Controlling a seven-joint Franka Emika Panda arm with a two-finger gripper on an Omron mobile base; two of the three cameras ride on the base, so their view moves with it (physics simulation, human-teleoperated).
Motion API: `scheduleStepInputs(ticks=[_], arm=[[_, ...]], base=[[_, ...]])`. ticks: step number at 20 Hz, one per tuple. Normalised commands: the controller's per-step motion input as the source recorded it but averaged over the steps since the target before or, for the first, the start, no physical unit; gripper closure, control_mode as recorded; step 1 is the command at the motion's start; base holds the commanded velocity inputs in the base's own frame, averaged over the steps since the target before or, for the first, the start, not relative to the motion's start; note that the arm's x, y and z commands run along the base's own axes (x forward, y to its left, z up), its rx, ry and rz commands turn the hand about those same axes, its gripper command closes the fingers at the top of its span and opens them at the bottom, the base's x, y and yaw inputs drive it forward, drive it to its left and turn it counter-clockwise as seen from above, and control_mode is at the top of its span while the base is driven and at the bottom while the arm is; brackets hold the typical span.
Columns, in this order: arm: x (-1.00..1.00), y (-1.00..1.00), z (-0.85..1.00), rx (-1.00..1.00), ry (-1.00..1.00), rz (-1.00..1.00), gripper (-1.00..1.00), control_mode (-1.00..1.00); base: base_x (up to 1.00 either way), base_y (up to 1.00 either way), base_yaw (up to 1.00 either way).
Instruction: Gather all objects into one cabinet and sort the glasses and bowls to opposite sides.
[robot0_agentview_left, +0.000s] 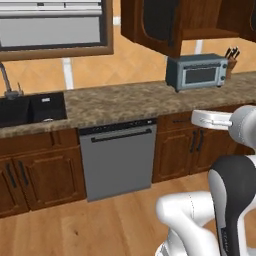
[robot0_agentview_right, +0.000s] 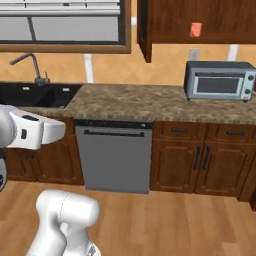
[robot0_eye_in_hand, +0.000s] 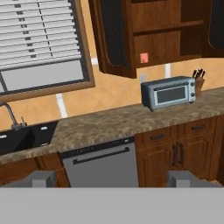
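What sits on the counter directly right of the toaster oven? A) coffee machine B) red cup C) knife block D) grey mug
C: in the hand view a knife block with dark handles sticking up stands against the right end of the toaster oven on the counter; the left base view shows the same.

Open cabinet (robot0_eye_in_hand: 162, 35) holds a salmon-pink cup (robot0_eye_in_hand: 144, 57) above the toaster oven (robot0_eye_in_hand: 169, 92); hand (robot0_eye_in_hand: 111, 178) open, empty.

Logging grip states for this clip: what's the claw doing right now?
Claw: open, holding nothing, facing the counter from a distance.
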Motion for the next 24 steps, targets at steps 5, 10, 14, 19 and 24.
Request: scheduleStepInputs(ticks=[5,10,14,19,24], arm=[[0.00,0.00,0.00,0.00,0.00,0.00,-1.00,1.00],[0.00,0.00,0.00,0.00,0.00,0.00,-1.00,1.00],[0.00,0.00,0.00,0.00,0.00,0.00,-1.00,1.00],[0.00,0.00,0.00,0.00,0.00,0.00,-1.00,1.00],[0.00,0.00,0.00,0.00,0.00,0.00,-1.00,1.00]], base=[[0.00,-1.00,0.13],[0.00,-0.27,0.04],[0.08,-0.40,0.05],[0.13,-0.61,0.26],[0.16,-0.64,0.20]])
